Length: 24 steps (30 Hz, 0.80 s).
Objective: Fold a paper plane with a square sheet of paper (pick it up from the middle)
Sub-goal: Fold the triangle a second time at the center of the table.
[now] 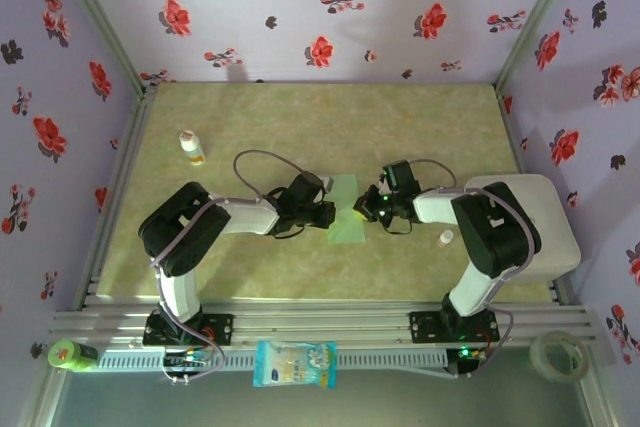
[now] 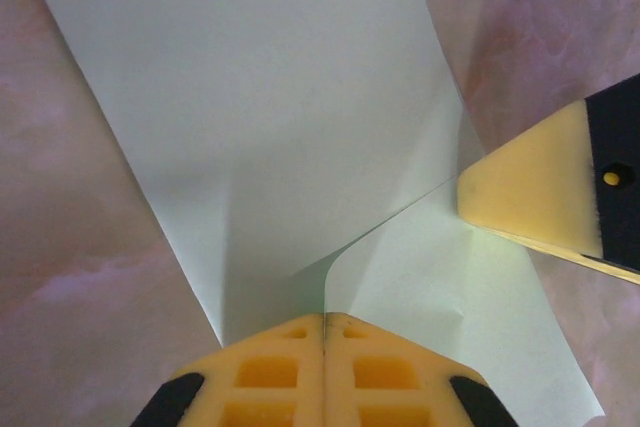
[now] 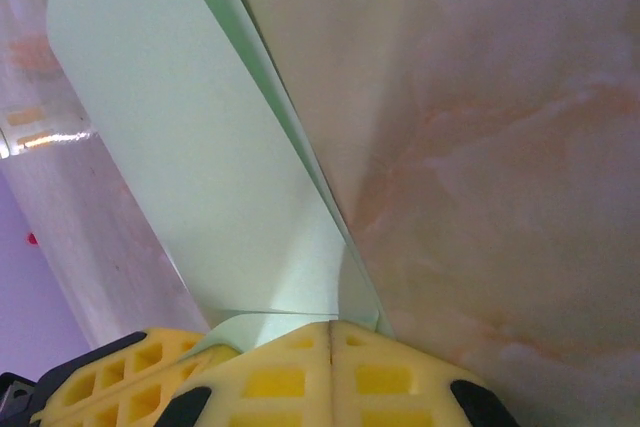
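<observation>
Left hand [image 2: 325, 317] clamped on square sheet of paper [image 2: 270, 97], right hand [image 3: 332, 327] likewise — sheet between them

Bottle [image 1: 191, 147] left, white box [image 1: 556, 239] right

Soft, even overhead light, faint shadows; wrist views look pink-tinted and slightly blurred up close.

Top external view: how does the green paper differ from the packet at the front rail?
The paper is plain pale green; the packet is white and blue. The paper lies in the middle of the table; the packet sits off it, at the front rail. The paper looks longer front to back, the packet side to side. Both are thin.
</observation>
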Motion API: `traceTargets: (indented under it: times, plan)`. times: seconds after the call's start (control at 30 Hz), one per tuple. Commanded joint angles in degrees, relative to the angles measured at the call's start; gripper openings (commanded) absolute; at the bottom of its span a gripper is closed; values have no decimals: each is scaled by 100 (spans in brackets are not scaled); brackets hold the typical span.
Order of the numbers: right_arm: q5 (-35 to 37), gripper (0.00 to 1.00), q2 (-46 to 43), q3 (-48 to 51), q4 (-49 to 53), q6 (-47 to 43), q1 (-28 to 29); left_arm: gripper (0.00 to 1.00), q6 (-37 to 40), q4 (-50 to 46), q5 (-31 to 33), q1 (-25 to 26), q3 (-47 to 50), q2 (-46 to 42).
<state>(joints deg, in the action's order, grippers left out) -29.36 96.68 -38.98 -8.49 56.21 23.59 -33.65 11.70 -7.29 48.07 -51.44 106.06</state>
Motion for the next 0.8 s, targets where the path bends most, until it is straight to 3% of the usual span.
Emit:
traceTargets:
  times: [0.0,0.13,0.3,0.47,0.77]
  plan:
    - [64,2,-344,47,-204,230,-12,1,218,-824,131,-87,10,266]
    - [-71,2,-541,-9,-93,178,83,1,185,-714,87,-88,54,248]
    - [443,2,-468,-159,847,-459,434,1,236,-854,87,-88,6,205]
    - [103,0,-184,-13,-176,147,482,1,280,-887,79,-88,-50,248]
    - [-7,0,-74,-15,-412,344,594,2,371,-996,45,-86,-58,311]
